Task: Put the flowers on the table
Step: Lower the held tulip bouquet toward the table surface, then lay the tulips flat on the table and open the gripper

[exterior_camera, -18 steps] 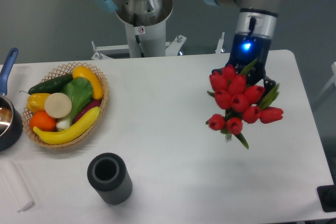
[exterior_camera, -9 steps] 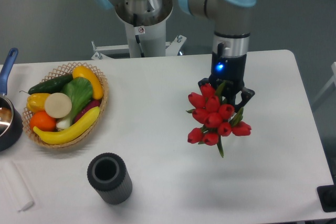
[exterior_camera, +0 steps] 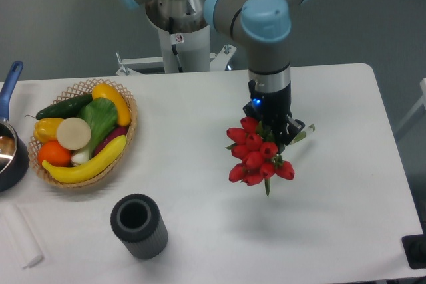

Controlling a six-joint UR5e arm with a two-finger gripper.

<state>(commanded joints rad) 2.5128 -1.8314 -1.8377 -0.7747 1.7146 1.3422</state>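
The flowers [exterior_camera: 256,155], a bunch of red tulips with green leaves, hang blooms-first toward the camera over the middle right of the white table [exterior_camera: 200,217]. My gripper [exterior_camera: 275,131] is shut on their stems, which the blooms and the gripper body mostly hide. I cannot tell whether the bunch touches the tabletop.
A wicker basket [exterior_camera: 83,134] of fruit and vegetables sits at the left. A dark grey cylindrical vase [exterior_camera: 138,226] stands near the front edge. A pan with a blue handle [exterior_camera: 10,144] is at the far left, with a white object [exterior_camera: 18,234] below it. The robot base [exterior_camera: 180,24] stands behind the table.
The arm has carried the flowers leftward and a bit toward the front, from the right side of the table to nearer its middle. The grip on the stems stays shut.
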